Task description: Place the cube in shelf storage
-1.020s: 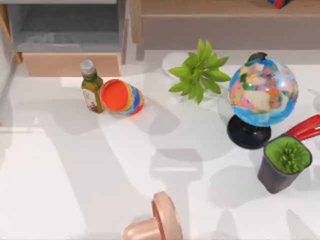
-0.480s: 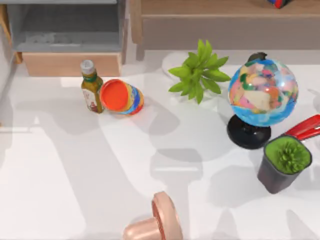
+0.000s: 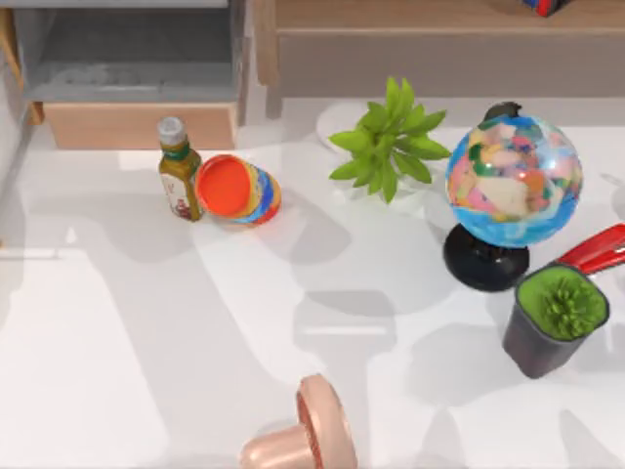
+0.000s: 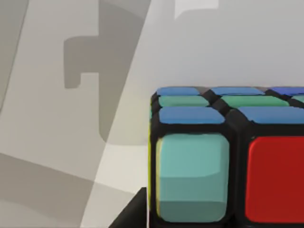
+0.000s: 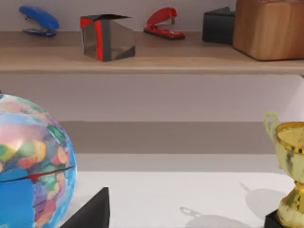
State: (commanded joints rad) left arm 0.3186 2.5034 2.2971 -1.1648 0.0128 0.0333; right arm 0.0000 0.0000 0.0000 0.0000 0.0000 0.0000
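Cube (image 4: 228, 156) close under my left tool, grip state unclear; I should centre it squarely before carrying to shelf storage (image 3: 439, 39).

globe (image 3: 514, 181), sauce bottle (image 3: 178, 171), gold trophy (image 5: 290, 175)

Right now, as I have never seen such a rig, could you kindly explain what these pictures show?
Two AgileX robot arms work at a white table. One picture looks down from above: a globe, a sauce bottle, a leafy plant and a red stapler. The other two come from cameras on each wrist. The left one sits close to the cube, by the left tool; whether it is gripped, I cannot tell. The right one faces the shelf storage.
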